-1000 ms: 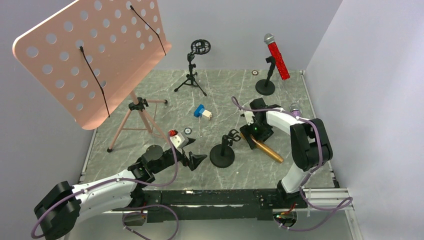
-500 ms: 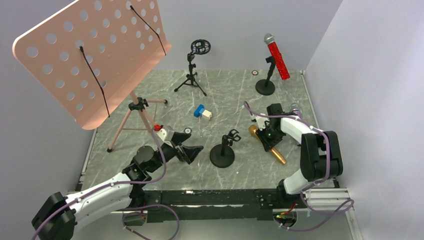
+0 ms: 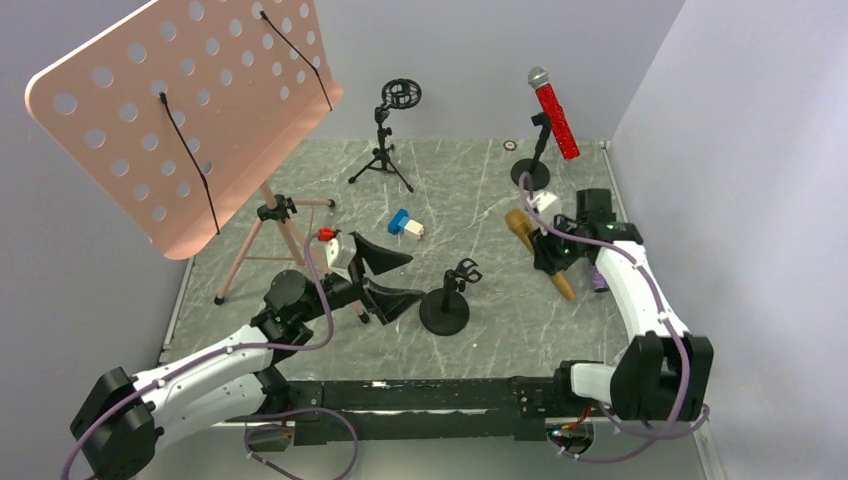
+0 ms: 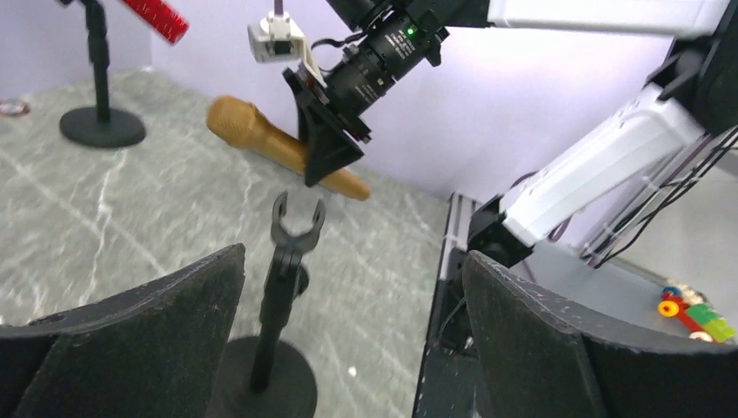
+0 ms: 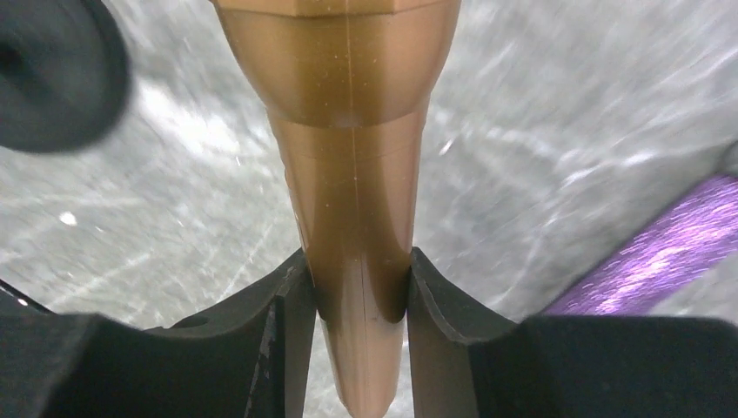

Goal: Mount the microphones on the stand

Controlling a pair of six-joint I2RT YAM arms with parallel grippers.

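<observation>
My right gripper [image 3: 553, 259] is shut on the gold microphone [image 3: 524, 232], gripping the handle near its tail [image 5: 352, 174] while the head points back-left. The red glitter microphone [image 3: 555, 115] sits clipped in the far stand [image 3: 530, 175]. Beside the right arm the purple microphone [image 3: 598, 281] lies on the table, partly hidden, and shows as a purple streak [image 5: 661, 261]. An empty stand [image 3: 445, 305] with an open clip [image 4: 296, 228] stands mid-table. My left gripper [image 3: 405, 279] is open just left of it, its black fingers [image 4: 157, 340] wide apart and holding nothing.
A pink perforated music stand [image 3: 190, 110] on a tripod fills the left side. At the back stands a small tripod with a round shock mount [image 3: 398, 95]. A blue and white block [image 3: 405, 224] lies mid-table. Walls close in the back and right.
The right gripper closed on the gold microphone and carried it back and to the right. The left arm swung forward and up toward the empty stand, its gripper staying open.
</observation>
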